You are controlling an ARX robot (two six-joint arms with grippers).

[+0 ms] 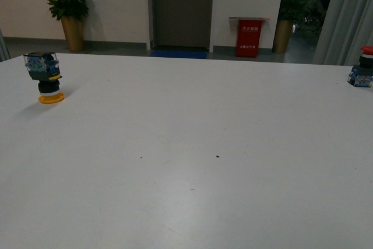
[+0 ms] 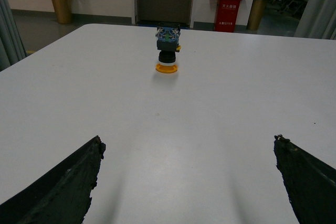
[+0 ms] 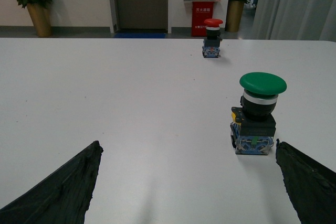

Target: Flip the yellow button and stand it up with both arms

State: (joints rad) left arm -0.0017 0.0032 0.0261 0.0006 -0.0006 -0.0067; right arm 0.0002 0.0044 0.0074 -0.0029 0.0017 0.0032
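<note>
The yellow button [image 1: 46, 78] stands upside down on its yellow cap at the far left of the white table [image 1: 192, 161], blue-and-clear block on top. The left wrist view shows the same yellow button [image 2: 167, 49] well ahead of my left gripper [image 2: 189, 145], which is open with bare table between its black fingers [image 2: 68, 182]. My right gripper [image 3: 189, 148] is open too, nothing between its fingers [image 3: 310, 182]. Neither arm shows in the front view.
A red-capped button [image 1: 362, 67] stands at the table's far right edge, also seen as the red button [image 3: 212, 38] in the right wrist view. A green-capped button [image 3: 257, 114] stands upright just ahead of my right gripper's one finger. Potted plants, a door and a red box stand beyond the table.
</note>
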